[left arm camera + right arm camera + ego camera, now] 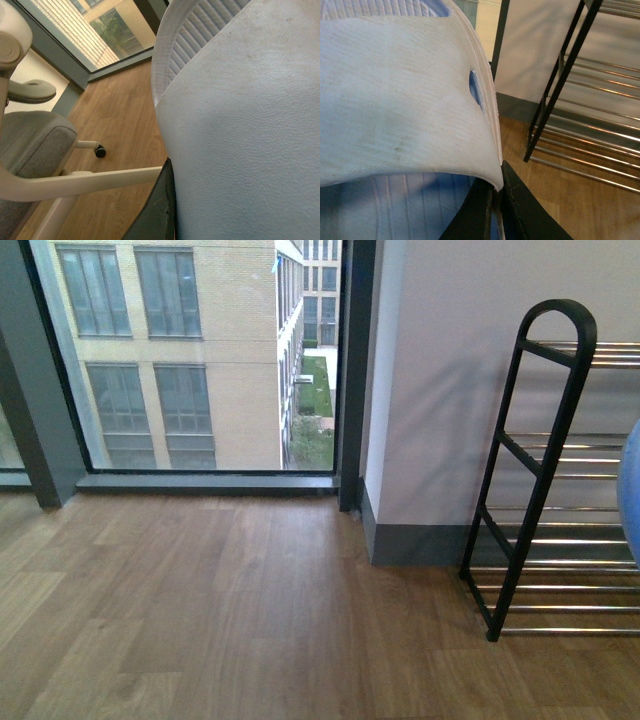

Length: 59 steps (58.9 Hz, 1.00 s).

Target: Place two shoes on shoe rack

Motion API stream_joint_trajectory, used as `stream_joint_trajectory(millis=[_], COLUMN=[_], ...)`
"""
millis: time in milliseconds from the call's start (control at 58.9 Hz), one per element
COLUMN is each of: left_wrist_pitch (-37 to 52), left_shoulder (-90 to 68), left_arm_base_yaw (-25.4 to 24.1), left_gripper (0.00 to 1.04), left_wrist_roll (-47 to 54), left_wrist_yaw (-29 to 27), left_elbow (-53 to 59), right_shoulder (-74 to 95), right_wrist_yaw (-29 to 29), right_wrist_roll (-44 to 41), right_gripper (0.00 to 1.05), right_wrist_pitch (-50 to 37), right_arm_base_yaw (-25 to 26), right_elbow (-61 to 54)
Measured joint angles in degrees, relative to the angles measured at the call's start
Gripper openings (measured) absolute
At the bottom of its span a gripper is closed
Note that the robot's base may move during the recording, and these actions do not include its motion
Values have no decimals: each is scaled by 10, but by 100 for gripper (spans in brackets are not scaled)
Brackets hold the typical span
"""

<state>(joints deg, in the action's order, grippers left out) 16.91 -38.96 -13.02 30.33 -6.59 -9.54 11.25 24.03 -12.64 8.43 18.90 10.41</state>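
**Two slides aloft, rack at the right wall**

Far left in the front view, a tall window looks out on a pale brick building. Below it, bare wood-plank floor runs across the room. A dark column ends the glass, then comes a white wall with a grey skirting. The shoe rack stands against that wall, its black arched end nearest and its chrome bars running out of view. A pale blue blur shows at the right edge in front of its shelves.

The left wrist view shows a grey office chair on the same floor. The left slide fills the rest, lifted clear of the floor. The left gripper has it: one dark finger presses its edge, the other is hidden behind it.

In the right wrist view, the right gripper is pinched nearly closed on the strap edge of the right slide, held near the rack but apart from it.
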Motion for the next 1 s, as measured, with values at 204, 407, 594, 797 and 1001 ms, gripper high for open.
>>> stream_joint_trajectory(millis=[204, 407, 594, 797, 1001], left_wrist_pitch=[0, 0, 0, 0, 0], left_shoulder=[0, 0, 0, 0, 0], left_arm_base_yaw=[0, 0, 0, 0, 0], left_gripper=[2, 2, 2, 2, 2], left_wrist_roll=[0, 0, 0, 0, 0], left_wrist_yaw=[2, 2, 2, 2, 4], left_elbow=[0, 0, 1, 1, 2], right_shoulder=[0, 0, 0, 0, 0], right_wrist_yaw=[0, 0, -1, -1, -2], right_wrist_roll=[0, 0, 0, 0, 0], right_gripper=[2, 2, 2, 2, 2], right_wrist_pitch=[0, 1, 1, 1, 1], right_arm_base_yaw=[0, 0, 0, 0, 0], right_elbow=[0, 0, 0, 0, -2])
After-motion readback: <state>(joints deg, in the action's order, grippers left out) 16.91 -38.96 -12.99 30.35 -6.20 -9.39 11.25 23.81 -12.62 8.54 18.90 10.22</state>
